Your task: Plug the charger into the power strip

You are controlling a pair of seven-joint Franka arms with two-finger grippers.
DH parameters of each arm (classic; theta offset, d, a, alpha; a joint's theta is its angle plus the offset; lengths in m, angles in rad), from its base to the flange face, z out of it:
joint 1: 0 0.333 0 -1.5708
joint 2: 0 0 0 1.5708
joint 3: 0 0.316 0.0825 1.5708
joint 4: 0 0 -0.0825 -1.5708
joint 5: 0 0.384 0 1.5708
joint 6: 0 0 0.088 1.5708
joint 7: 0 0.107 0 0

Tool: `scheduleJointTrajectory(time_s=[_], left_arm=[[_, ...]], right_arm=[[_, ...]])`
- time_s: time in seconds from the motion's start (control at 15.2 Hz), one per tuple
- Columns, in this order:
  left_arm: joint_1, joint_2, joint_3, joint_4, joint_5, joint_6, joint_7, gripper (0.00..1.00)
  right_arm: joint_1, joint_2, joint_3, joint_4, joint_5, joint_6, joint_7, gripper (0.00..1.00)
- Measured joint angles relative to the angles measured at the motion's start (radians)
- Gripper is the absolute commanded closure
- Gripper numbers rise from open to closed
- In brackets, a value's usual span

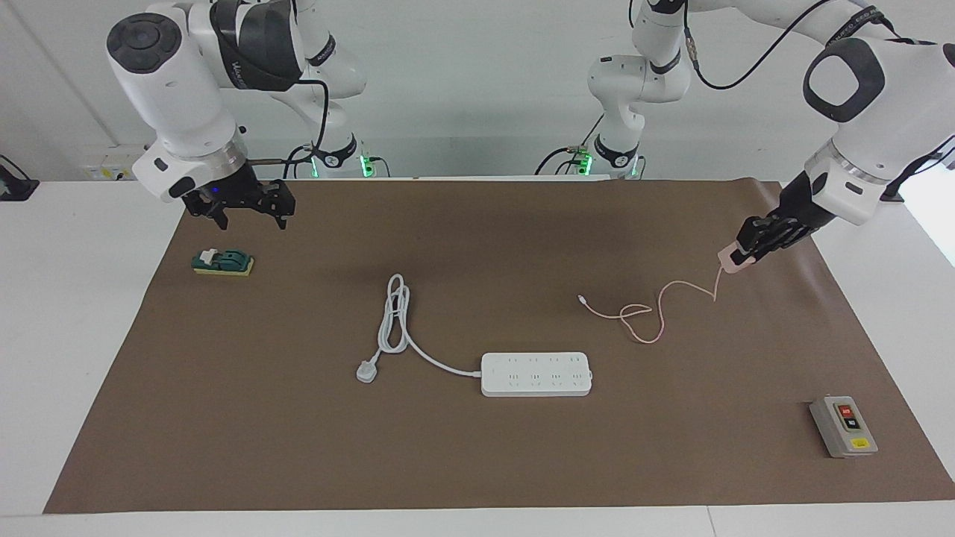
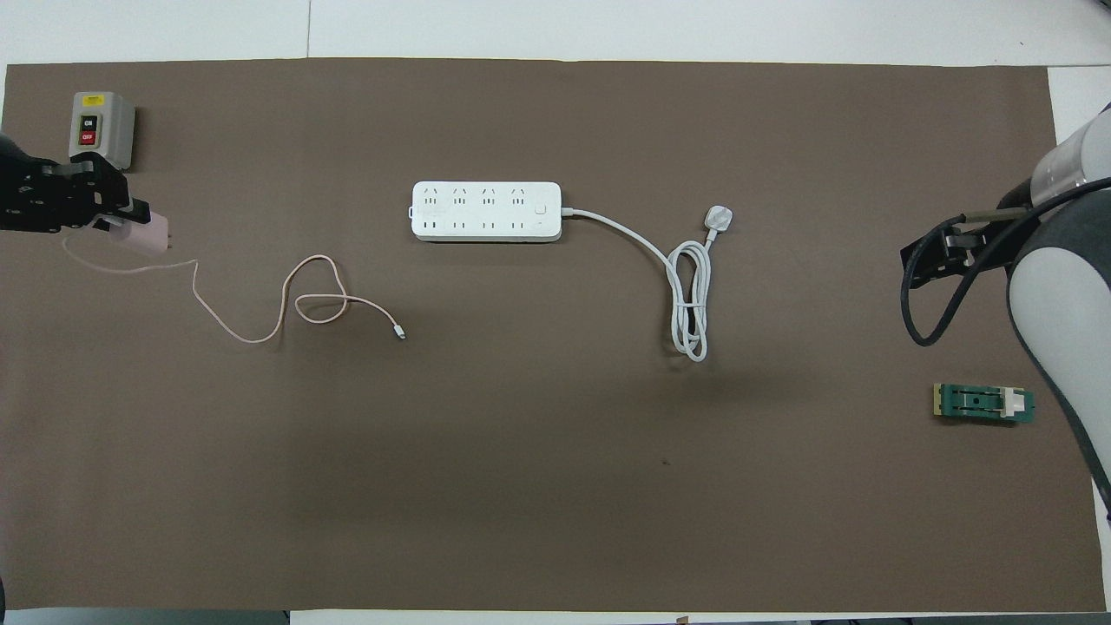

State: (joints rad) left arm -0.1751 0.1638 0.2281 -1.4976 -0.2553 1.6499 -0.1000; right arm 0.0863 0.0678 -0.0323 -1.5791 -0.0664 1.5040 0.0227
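Charger (image 1: 730,260) gripped in my left gripper (image 1: 746,252), raised over the mat's (image 1: 477,462) edge at the left arm's end.

Its prongs point toward the right arm's end in the overhead view; its cable (image 1: 656,313) trails down and loops on the mat. The strip (image 1: 536,374) lies flat at mid-table, long axis running between the two arms' ends, farther from me than the cable. My right gripper (image 1: 246,212) waits with jaws apart above the mat near a green block (image 1: 222,262).

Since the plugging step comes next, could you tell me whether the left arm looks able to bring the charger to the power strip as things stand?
Probably yes. The left gripper is shut on the charger, raised over the mat at its own end. Only bare mat and the charger's trailing cable lie between it and the power strip, whose sockets face up uncovered.
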Motion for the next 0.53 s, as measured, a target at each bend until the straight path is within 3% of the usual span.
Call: scheduleJointTrajectory(time_s=[0.33,0.53], left_arm=[[-0.016,-0.004,-0.005,0.0,0.048,0.012,-0.111,1.0],[-0.031,-0.004,-0.006,0.0,0.056,0.062,-0.184,1.0]], right_arm=[[-0.001,-0.032,0.001,-0.048,0.0,0.004,0.0,0.0],[-0.003,-0.025,0.0,-0.056,0.001,0.094,0.0,0.0]])
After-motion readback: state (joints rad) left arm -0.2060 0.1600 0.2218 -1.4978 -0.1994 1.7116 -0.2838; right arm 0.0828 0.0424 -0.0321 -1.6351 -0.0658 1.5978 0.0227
